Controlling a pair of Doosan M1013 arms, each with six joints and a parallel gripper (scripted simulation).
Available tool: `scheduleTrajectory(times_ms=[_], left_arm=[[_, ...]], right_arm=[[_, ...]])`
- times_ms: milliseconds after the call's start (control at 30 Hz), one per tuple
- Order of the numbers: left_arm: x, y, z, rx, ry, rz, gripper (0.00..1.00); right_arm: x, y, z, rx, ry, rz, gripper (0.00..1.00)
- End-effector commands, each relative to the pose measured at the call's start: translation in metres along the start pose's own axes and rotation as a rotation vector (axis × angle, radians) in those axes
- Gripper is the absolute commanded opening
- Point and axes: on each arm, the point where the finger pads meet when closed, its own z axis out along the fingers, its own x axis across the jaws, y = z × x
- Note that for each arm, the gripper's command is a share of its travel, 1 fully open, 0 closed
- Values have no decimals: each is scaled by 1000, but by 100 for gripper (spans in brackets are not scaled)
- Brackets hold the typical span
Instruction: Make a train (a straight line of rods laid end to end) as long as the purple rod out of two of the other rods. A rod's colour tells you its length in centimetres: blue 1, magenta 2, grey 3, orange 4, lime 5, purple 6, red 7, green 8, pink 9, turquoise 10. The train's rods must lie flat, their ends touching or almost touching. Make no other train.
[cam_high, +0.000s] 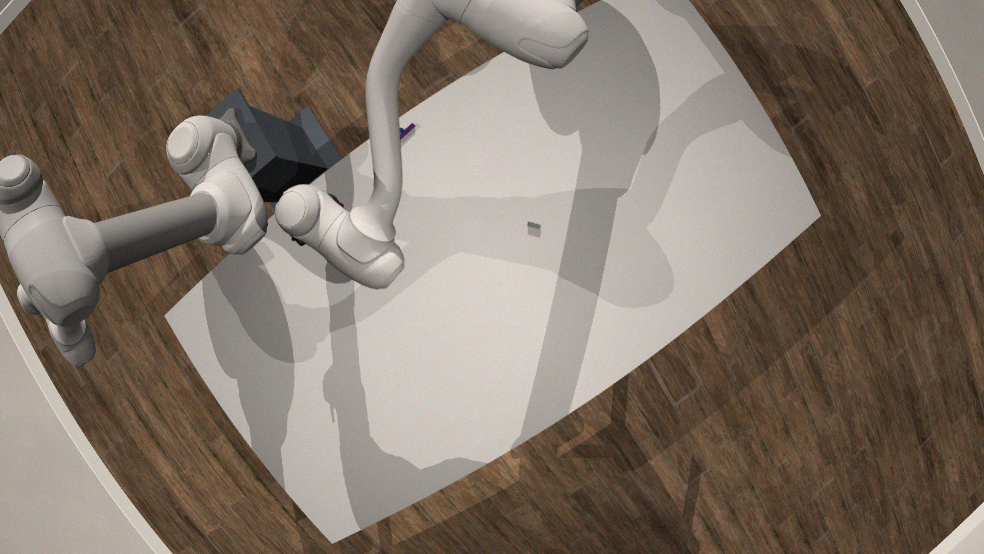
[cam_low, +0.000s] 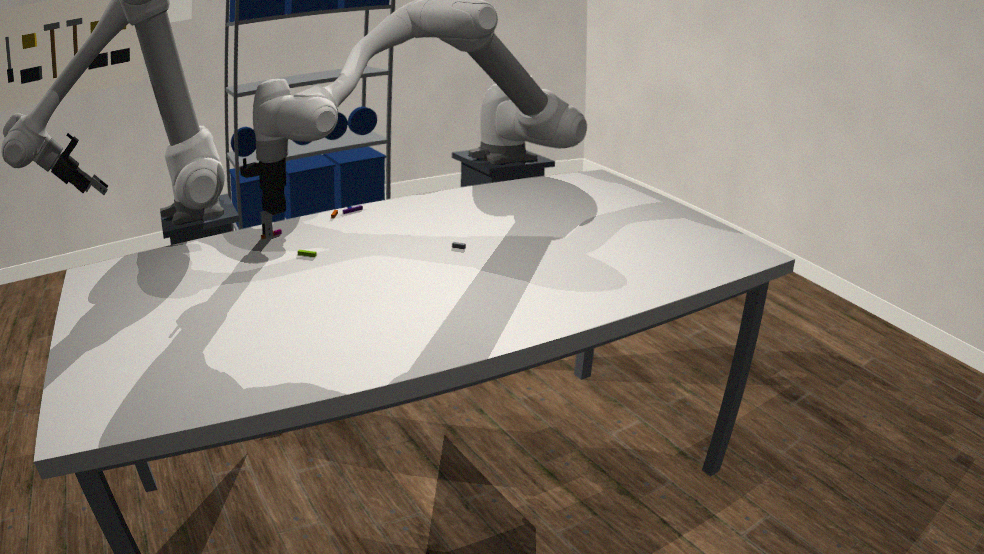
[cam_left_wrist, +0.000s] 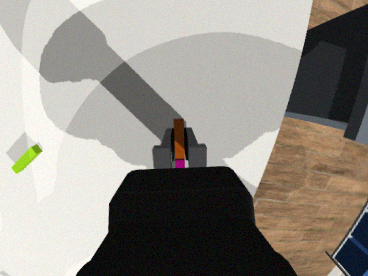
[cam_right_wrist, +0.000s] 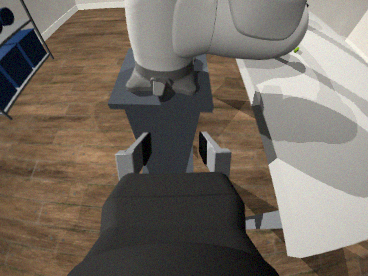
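Between the pads of the left end effector, the orange rod is lying at the centre of the left wrist frame, and the fingers are clasping it by its sides. Its end is almost meeting the magenta rod, which is partly hiding behind the black housing; whether they are touching, I cannot tell. These two are adding up to the purple length, so the train is apparently nearing completion.

The orange rod is probably behaving as light, stiff and rather smooth; its flat sides around mid-length are offering the best hold, while an uneven release could be nudging the joint open.

Farther out, the lime rod is resting at the left of that frame. In the exterior view, the purple rod is lying upper left of centre on the counter, and the right end effector is hanging far left, spread wide and gripping nothing.
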Motion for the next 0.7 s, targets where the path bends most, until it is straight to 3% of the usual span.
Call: scheduleTrajectory(times_ms=[0, 667], left_arm=[[0, 3, 1, -3, -4, -1, 24], [0, 5, 1, -4, -3, -1, 24]], right_arm=[[-4, -4, 0, 7, -7, -4, 100], [-4, -4, 0, 7, -7, -4, 100]])
